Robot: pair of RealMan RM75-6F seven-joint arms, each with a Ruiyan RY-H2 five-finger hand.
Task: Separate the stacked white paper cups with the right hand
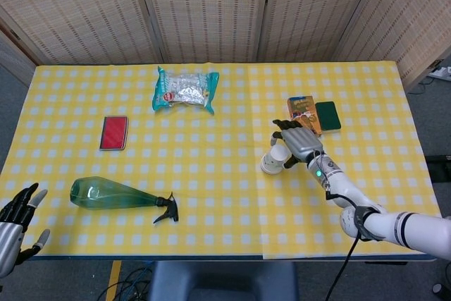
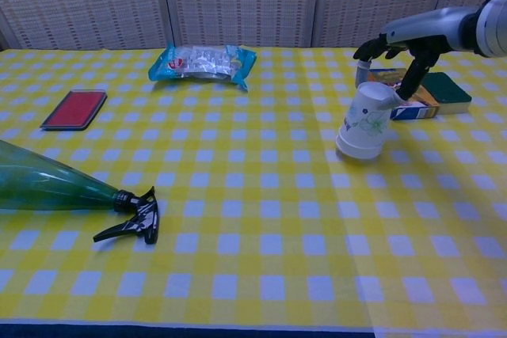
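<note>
While the chest view shows the right hand (image 2: 394, 57) gripping the top of the upturned white paper cups (image 2: 365, 122), tilting them off the checked tablecloth (image 2: 253, 195), only the head view catches the left hand (image 1: 14, 218), fingers spread and holding nothing, at the table's near-left corner.

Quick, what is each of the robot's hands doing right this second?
Left hand: open, fingers spread, holding nothing, at the table's near edge.
Right hand: fingers around the top of the paper cups, gripping them.
</note>
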